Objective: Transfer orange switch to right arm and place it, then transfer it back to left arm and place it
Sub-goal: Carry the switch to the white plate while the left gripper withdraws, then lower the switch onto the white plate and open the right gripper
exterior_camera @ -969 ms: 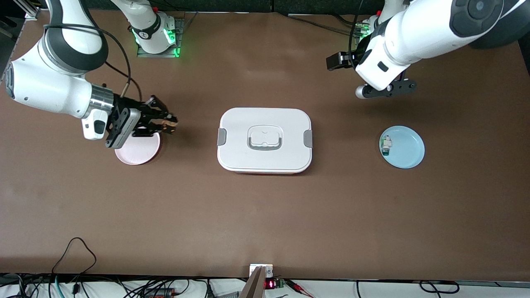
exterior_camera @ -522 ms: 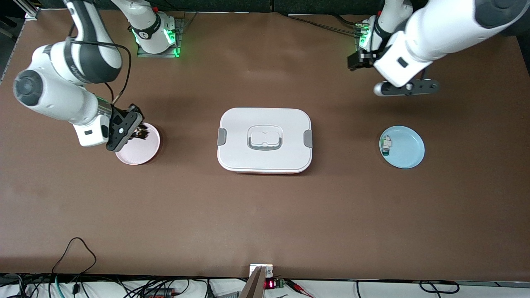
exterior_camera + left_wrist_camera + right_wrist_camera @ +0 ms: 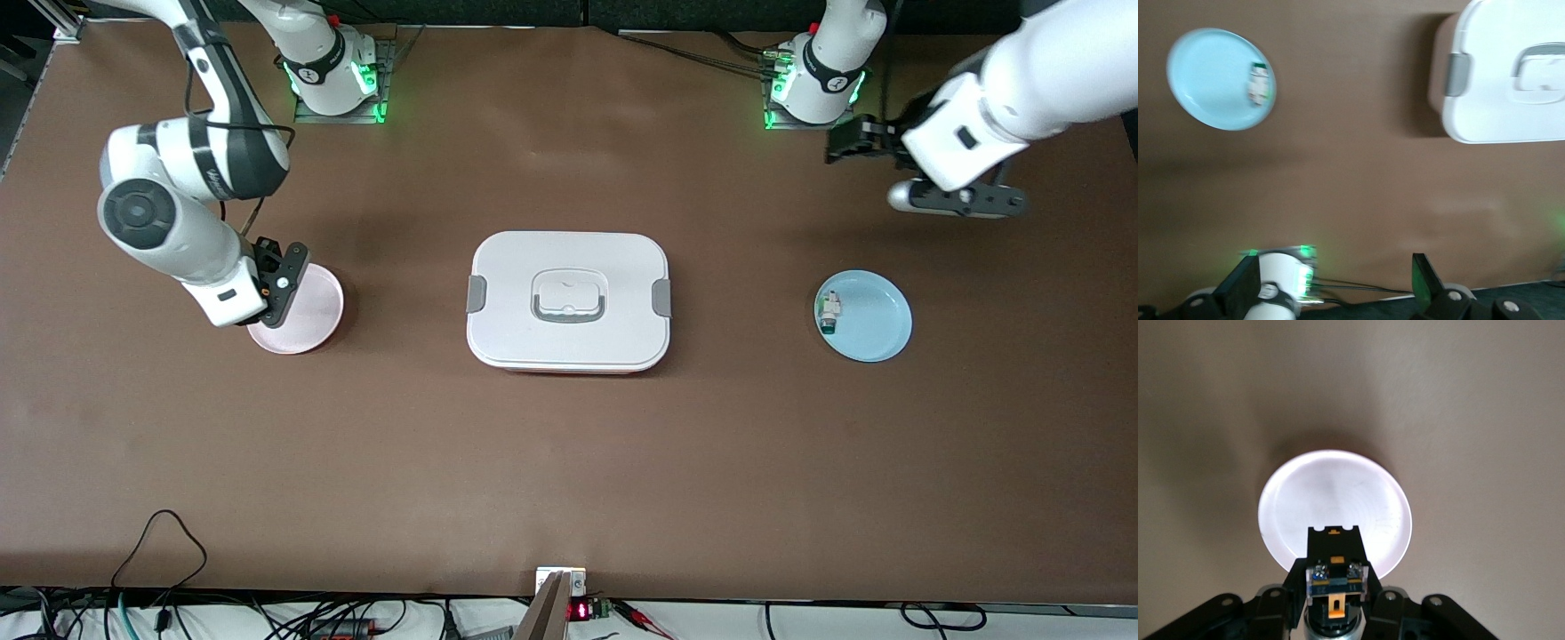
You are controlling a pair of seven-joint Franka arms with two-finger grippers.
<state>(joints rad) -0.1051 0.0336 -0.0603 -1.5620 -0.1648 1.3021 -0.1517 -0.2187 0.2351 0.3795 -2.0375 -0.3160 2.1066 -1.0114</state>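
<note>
My right gripper (image 3: 281, 284) points down over the pink plate (image 3: 307, 311) and is shut on the orange switch (image 3: 1335, 581), a small black part with an orange tab. The right wrist view shows the switch between the jaws, well above the plate (image 3: 1338, 497). The switch is hidden under the hand in the front view. My left gripper (image 3: 956, 201) is open and empty, up in the air near the left arm's base; its fingers (image 3: 1423, 283) stand wide apart. The white box (image 3: 569, 300) sits at the table's middle between the arms.
A blue plate (image 3: 876, 320) toward the left arm's end holds a small white-and-green component (image 3: 829, 313); both show in the left wrist view, plate (image 3: 1208, 87) and component (image 3: 1259, 82). The box's corner (image 3: 1498, 80) shows there too. Cables lie along the table's near edge.
My right arm has swung the switch back from beside the plate, nearer the box, to point down over the pink plate. My left arm has drawn away toward its own end of the table.
</note>
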